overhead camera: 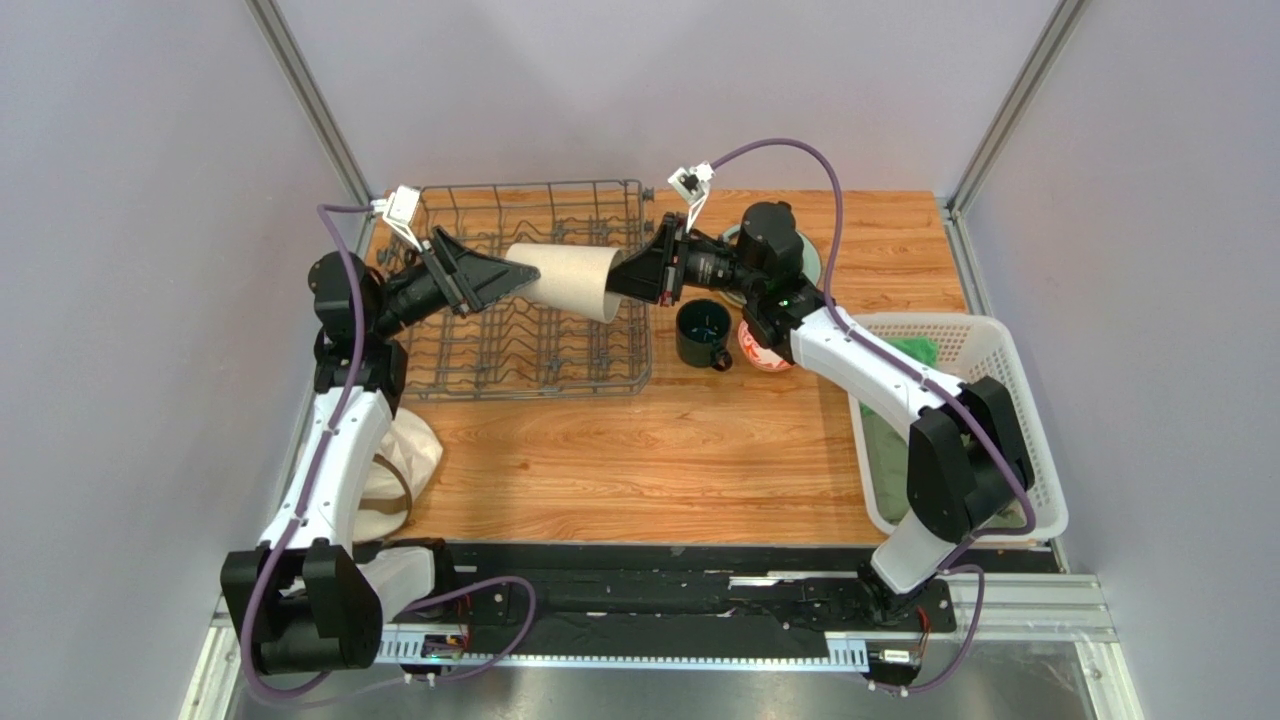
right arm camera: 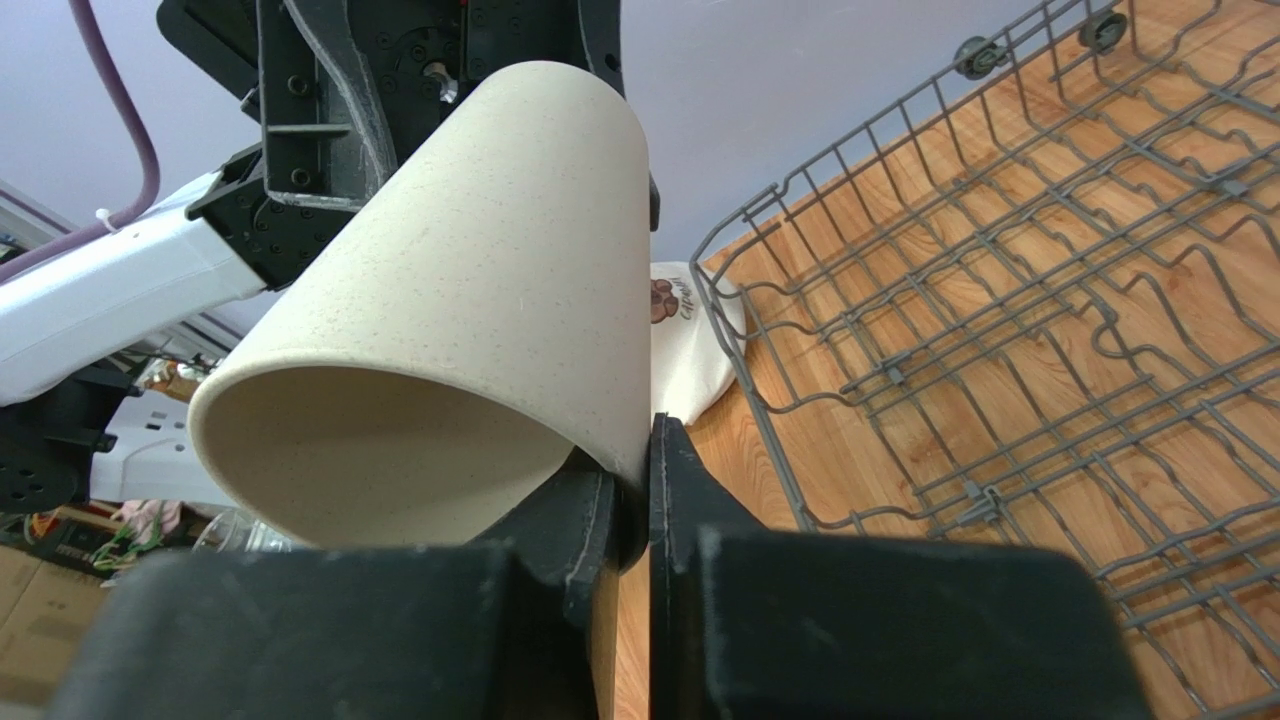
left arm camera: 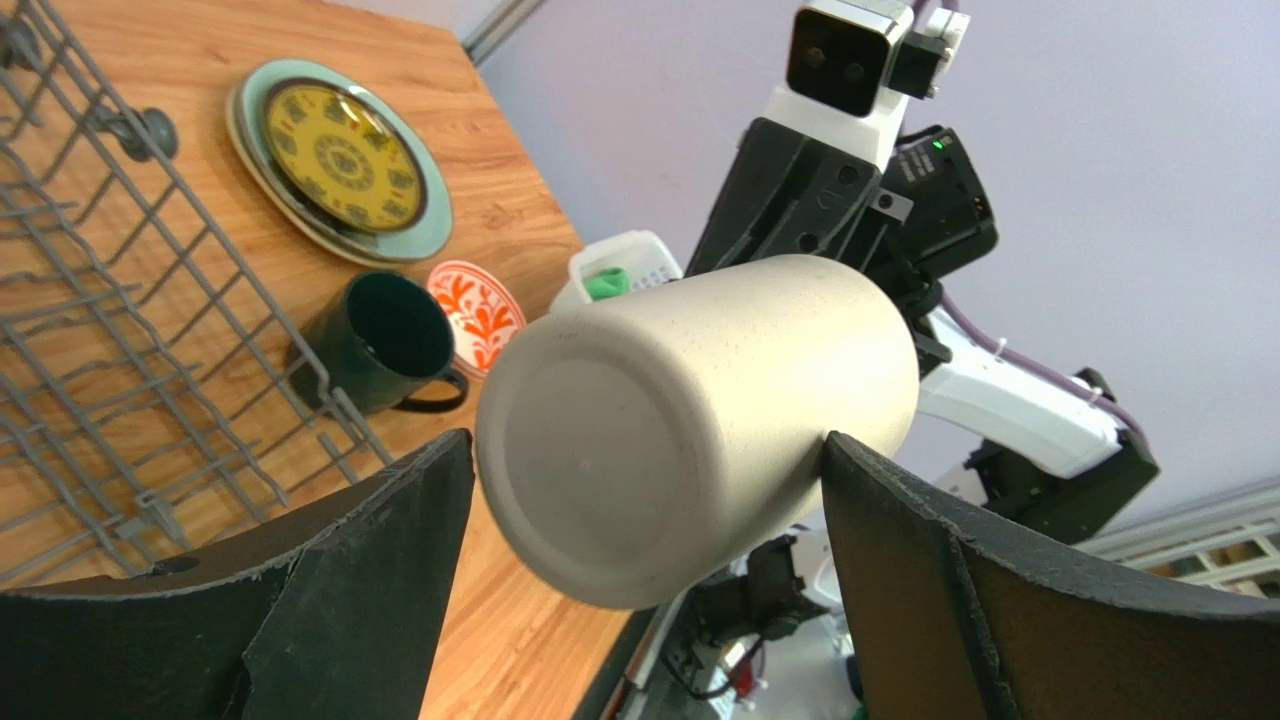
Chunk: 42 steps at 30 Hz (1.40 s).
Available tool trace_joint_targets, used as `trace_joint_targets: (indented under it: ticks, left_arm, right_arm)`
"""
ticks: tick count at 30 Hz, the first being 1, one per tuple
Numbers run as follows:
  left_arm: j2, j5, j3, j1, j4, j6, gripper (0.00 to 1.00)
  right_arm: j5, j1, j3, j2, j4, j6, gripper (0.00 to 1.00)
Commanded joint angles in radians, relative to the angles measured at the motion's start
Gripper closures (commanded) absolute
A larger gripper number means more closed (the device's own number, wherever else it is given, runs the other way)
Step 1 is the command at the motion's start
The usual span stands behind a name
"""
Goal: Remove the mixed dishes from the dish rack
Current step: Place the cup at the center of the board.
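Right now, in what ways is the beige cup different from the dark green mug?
The beige cup has no handle; the dark green mug has one. The beige cup lies sideways in the air over the dish rack, its rim pinched by the right tool; the dark green mug stands upright on the table, with no tool on it. Both look empty.

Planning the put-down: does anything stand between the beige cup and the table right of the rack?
Only the dark green mug, red-and-white bowl and plates, standing just right of the dish rack; the beige cup, held by the right gripper, has bare table nearer the arms.
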Motion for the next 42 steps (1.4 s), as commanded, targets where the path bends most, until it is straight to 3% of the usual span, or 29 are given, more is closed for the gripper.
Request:
trace_joint_targets:
  ticks: [1,7,10,18,24,34,42]
  left_arm:
    - [-0.030,-0.014,0.032,0.018,-0.044,0.087,0.07]
    - [-0.049,-0.005,0.050,0.064,-0.095,0.117,0.06]
    - [-0.052,-0.007,0.086,0.082,-0.213,0.200,0.06]
    - [-0.040,-0.119,0.279,0.093,-0.751,0.659,0.06]
    - [0.026,-0.185,0.366,0.093,-1.023,0.939,0.06]
    - [0.065,-0.341,0.293,0.091,-1.061,1.163,0.09]
    - [0.146,-0.343,0.324,0.091,-1.172,1.274,0.13]
  right_arm:
    - [0.034,-0.012,-0.005,-0.070,0.012,-0.041,1.00]
    - [0.037,-0.041,-0.017,-0.119,-0.082,-0.097,1.00]
    - [0.074,-0.050,0.021,-0.142,-0.255,-0.201,1.00]
    - [0.261,-0.078,0.107,-0.235,-0.776,-0.575,1.00]
    - [0.552,-0.084,0.153,-0.323,-1.074,-0.807,1.00]
    - [0.731,-0.139,0.104,-0.366,-1.393,-0.907,1.00]
    - [0.773,-0.230,0.064,-0.357,-1.585,-1.001,1.00]
